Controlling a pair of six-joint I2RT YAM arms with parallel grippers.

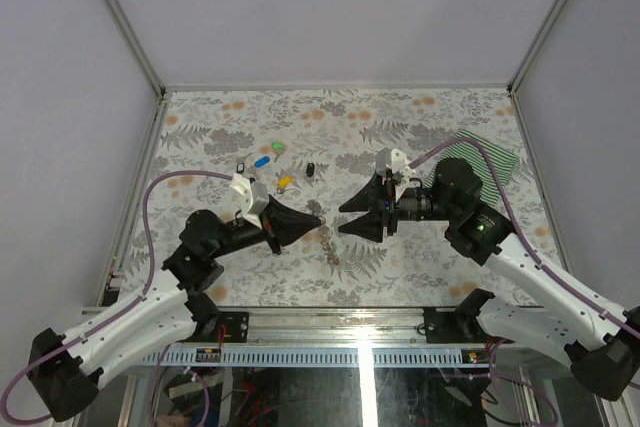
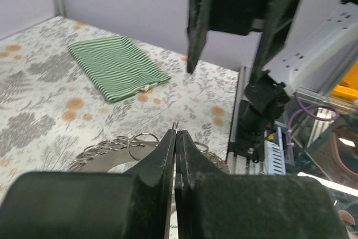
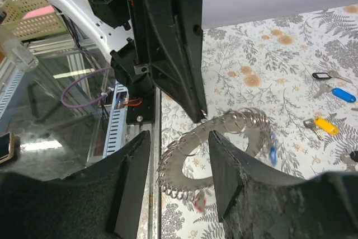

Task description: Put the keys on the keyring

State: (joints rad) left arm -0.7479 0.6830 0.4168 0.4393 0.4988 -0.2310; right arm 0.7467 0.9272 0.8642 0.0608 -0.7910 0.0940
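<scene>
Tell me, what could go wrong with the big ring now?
The left gripper seems to pinch the keyring only by its thin edge, so the ring might slip out or swing. The right gripper is open close to it and could bump it loose.

This location is presenting as a robotics lab test cell. Grey panels (image 1: 330,7) in aluminium framing (image 1: 121,19) are enclosing a floral-covered table (image 1: 400,267). Two robot arms (image 1: 130,322) are standing at its near edge, purple cabling (image 1: 148,237) is trailing from them, and slotted trunking (image 1: 300,355), probably for wiring, is running below.
</scene>
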